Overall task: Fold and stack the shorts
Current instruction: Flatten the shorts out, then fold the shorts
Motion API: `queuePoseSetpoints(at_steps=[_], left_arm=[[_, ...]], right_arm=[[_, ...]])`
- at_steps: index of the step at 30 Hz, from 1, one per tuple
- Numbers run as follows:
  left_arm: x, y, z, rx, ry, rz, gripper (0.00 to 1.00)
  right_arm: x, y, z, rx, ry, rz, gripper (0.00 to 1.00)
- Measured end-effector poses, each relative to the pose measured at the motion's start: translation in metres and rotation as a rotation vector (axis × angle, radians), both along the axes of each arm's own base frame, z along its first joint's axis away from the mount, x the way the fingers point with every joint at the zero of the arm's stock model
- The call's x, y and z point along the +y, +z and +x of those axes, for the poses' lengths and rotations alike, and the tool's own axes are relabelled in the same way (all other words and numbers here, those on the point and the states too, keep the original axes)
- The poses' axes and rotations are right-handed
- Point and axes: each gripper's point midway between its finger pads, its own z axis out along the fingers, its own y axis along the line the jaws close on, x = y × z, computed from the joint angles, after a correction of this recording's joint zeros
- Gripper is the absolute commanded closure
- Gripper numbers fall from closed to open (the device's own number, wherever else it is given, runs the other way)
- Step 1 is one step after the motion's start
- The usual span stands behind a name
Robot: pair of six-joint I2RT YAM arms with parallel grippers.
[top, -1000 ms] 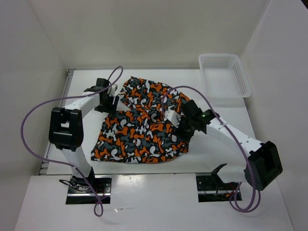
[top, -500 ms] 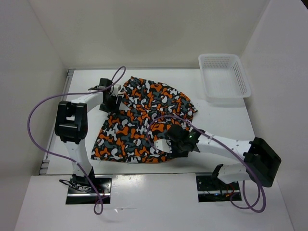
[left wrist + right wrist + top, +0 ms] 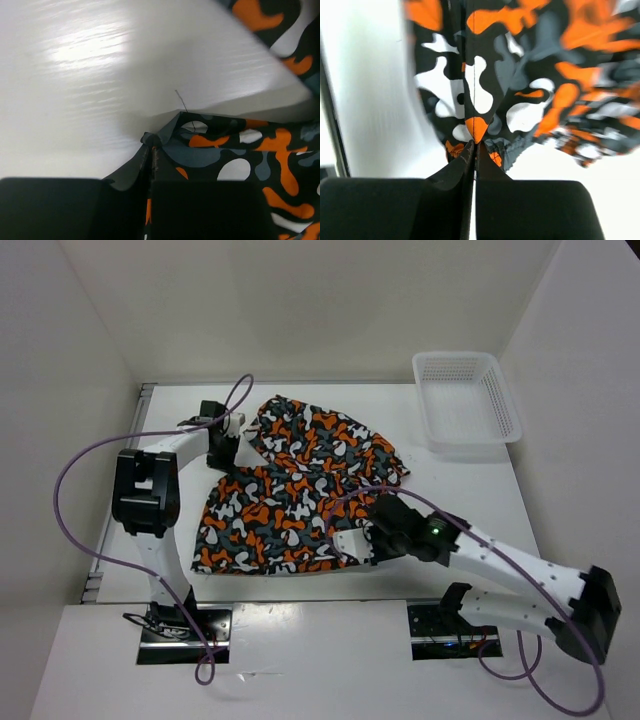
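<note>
Shorts [image 3: 295, 490] lie spread on the desk [image 3: 460, 500], left of the basket [image 3: 505, 410] and apart from it. Check the print: blotches of orange, black, grey and white. The cloth is not flat. You will see folds and ridges across its middle, and the part closest to the basket is rumpled.

Left pincer [image 3: 228, 444]: find it at the edge of the shorts farthest from the basket. It is clenched on the shorts. In the left wrist view the left pincer [image 3: 152, 145] has its fingers pressed together with a thin corner of fabric nipped between them. The cloth is drawn up into a small peak at that point, and a loose thread stands out from the corner.

Right pincer [image 3: 345, 543]: find it well left of the basket and closer to the arm bases than the basket is, at the near edge of the shorts. It is also clenched on the shorts. In the right wrist view the right pincer [image 3: 472, 147] grips a seamed edge, with gathered fabric just beside the tips. The cloth farther from the tips is blurred there.
</note>
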Motion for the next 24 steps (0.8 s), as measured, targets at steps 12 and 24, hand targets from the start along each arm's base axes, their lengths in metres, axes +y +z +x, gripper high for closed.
queuePoseSetpoints(at_steps=[12,24], left_arm=[[0.024,0.005,-0.057,0.074,0.044,0.045,0.46],[0.008,0.116,0.035,-0.222,0.015,-0.047,0.21]], right_arm=[[-0.003,-0.016,-0.048,0.182,0.227,-0.124,0.41],[0.066,0.099,0.033,-0.046,-0.097,0.361,0.27]])
